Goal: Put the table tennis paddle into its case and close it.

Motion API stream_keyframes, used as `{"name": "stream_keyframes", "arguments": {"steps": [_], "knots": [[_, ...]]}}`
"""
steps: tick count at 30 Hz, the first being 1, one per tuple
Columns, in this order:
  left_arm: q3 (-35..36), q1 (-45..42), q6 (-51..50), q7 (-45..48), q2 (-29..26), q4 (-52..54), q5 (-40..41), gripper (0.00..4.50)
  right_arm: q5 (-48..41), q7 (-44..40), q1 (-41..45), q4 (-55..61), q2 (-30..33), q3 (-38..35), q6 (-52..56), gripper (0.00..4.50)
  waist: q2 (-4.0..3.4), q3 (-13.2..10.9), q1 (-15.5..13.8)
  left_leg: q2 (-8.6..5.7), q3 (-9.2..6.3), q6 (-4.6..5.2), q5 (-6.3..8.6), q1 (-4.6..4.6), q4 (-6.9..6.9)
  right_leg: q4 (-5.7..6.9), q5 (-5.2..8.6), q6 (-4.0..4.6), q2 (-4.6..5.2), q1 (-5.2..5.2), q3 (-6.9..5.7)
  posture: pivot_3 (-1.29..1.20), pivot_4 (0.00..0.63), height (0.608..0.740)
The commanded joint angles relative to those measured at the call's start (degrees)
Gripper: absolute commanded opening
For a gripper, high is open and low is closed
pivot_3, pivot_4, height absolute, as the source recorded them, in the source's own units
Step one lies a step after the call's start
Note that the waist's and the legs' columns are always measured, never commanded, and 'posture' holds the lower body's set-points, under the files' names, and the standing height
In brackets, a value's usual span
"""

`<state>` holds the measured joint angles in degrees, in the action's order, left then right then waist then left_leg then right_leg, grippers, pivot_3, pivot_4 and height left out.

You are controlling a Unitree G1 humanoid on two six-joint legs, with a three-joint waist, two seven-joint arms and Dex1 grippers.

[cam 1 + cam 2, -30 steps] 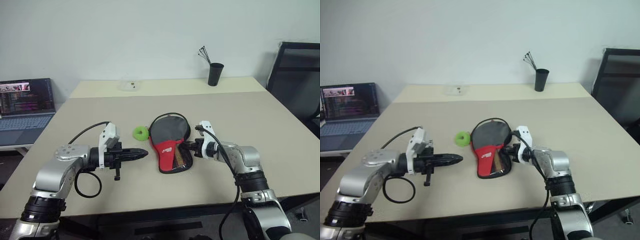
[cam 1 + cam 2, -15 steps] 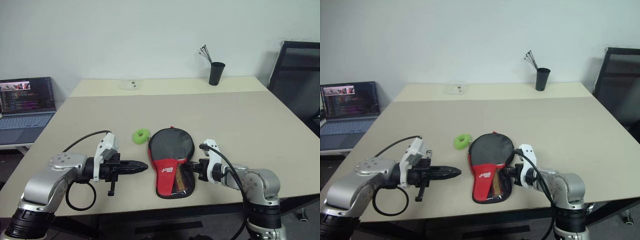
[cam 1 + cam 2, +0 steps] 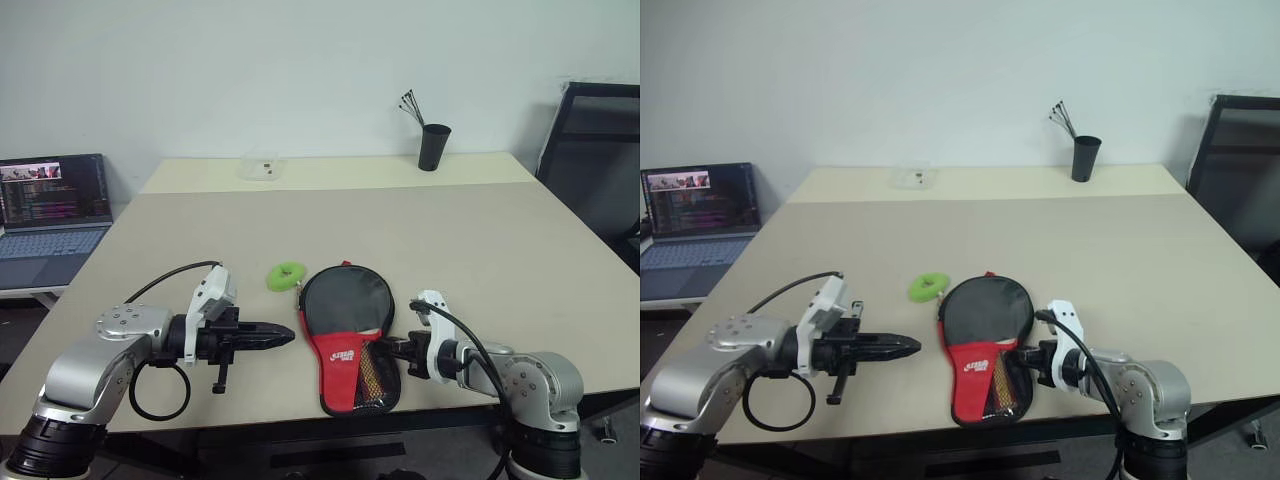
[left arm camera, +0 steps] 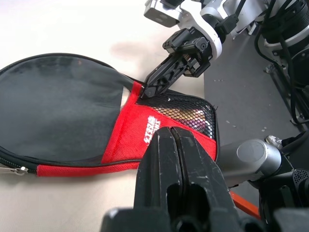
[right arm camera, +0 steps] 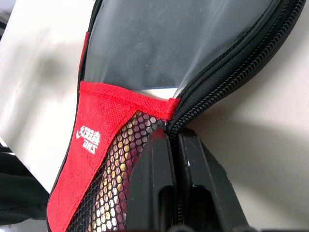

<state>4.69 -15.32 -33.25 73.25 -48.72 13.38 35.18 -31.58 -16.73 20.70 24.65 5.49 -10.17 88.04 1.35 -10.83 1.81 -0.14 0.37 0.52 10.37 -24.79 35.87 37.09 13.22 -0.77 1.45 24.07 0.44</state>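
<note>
1. Lying flat near the front edge of the table (image 3: 480, 230), the case (image 3: 350, 335) now sits closer to that edge than a second ago, its red panel and mesh pocket toward the robot and its round black end pointing away.
2. Right end effector (image 3: 388, 349) has drawn back toward the robot with the case; its fingers are pressed together at the case's zipper edge, where red panel meets mesh. The right wrist view shows the tips against the zip seam; whether they pinch a pull tab or the fabric cannot be told.
3. Left end effector (image 3: 285, 334) is fully closed on nothing, hovering just left of the case, pointing toward it; it has barely shifted.
4. Green ring (image 3: 286, 275) lies on the table just beyond the case's left shoulder, touching its zip pull.
5. Table tennis paddle itself cannot be made out; something pale and brownish shows through the mesh pocket (image 4: 186, 108), too unclear to name.
6. Laptop (image 3: 52, 215) at far left is cut off by the frame edge.
</note>
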Motion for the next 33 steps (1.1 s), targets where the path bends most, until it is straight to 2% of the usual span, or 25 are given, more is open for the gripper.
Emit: {"name": "stream_keyframes", "arguments": {"steps": [1,4,5,10,15,18,21,24,29,33], "knots": [[0.1,-1.2,1.0,0.5,-0.6,-0.1,-0.1,0.00,-0.6,0.8,-0.4,1.9,-1.1,0.2,0.2,0.02,0.00,0.0,0.0,0.00,0.00,0.00,0.00,0.00,0.00,0.00,0.00,0.00,0.00,0.00,0.00,0.00,0.150,0.740],[-0.1,-1.2,1.2,0.4,-0.5,-0.1,-0.2,0.00,0.1,2.1,-0.6,1.8,-1.7,0.2,-0.5,0.02,0.00,0.0,0.0,0.00,0.00,0.00,0.00,0.00,0.00,0.00,0.00,0.00,-0.01,0.00,0.01,0.00,0.150,0.740],[-0.1,-1.2,1.3,0.4,-0.4,-0.1,-0.2,0.00,0.5,2.6,-0.7,2.0,-1.6,0.0,-0.6,0.26,0.00,0.0,0.0,0.00,0.00,0.00,0.00,0.00,0.00,0.00,0.00,-0.01,-0.01,0.00,0.01,0.00,0.150,0.740],[-0.1,-0.5,2.0,-0.1,-0.2,-0.1,-0.4,0.00,1.2,4.0,-1.7,5.7,0.0,-0.5,-0.5,1.76,0.00,0.0,0.0,0.00,0.00,0.00,0.00,0.00,0.00,-0.01,0.00,0.00,-0.01,0.00,0.01,0.00,0.150,0.740],[0.2,-0.1,2.7,-1.3,0.6,-0.8,-0.8,0.00,0.6,-0.4,-1.0,14.4,11.5,8.7,-6.3,3.40,0.02,0.0,0.0,-0.01,0.02,0.00,0.00,-0.01,0.02,-0.03,0.01,0.01,0.00,0.00,0.03,0.00,0.150,0.740],[0.9,-0.1,3.0,-2.9,1.5,-1.3,-0.9,0.00,-1.0,-4.0,0.5,16.4,16.5,9.8,-8.8,4.45,0.03,0.0,0.0,0.01,-0.01,0.00,0.00,0.00,0.00,-0.04,0.02,0.02,-0.01,0.00,0.00,0.00,0.150,0.740],[1.7,-0.6,3.4,-5.1,2.5,-2.7,-1.1,0.00,-2.5,-7.8,3.2,15.4,19.2,9.6,-12.0,4.48,0.03,0.0,0.0,0.02,0.01,0.00,0.00,0.00,0.02,-0.04,0.02,0.01,-0.02,0.00,0.00,0.00,0.150,0.740],[2.2,-1.1,4.0,-7.7,3.3,-4.1,-1.9,0.00,-2.9,-9.6,5.8,12.2,18.7,11.2,-15.2,4.48,0.05,0.0,0.0,0.02,0.00,0.00,0.00,0.00,0.03,-0.04,0.01,-0.01,-0.03,-0.01,0.00,0.00,0.150,0.740],[3.0,-2.1,6.2,-12.2,5.1,-6.5,-3.9,0.00,0.5,-9.1,8.2,4.5,14.8,17.3,-21.7,4.48,0.06,0.0,-0.1,0.02,0.01,0.00,0.00,0.00,0.04,-0.03,-0.04,-0.08,-0.03,-0.01,0.02,0.00,0.150,0.740],[3.2,-2.7,7.2,-15.0,5.9,-8.4,-5.5,0.00,6.0,-9.0,7.5,-1.0,13.0,25.3,-29.0,4.48,0.07,0.0,-0.1,0.02,0.02,0.00,0.00,-0.01,0.04,-0.03,-0.17,-0.30,-0.03,-0.01,0.02,0.00,0.150,0.740]]}}
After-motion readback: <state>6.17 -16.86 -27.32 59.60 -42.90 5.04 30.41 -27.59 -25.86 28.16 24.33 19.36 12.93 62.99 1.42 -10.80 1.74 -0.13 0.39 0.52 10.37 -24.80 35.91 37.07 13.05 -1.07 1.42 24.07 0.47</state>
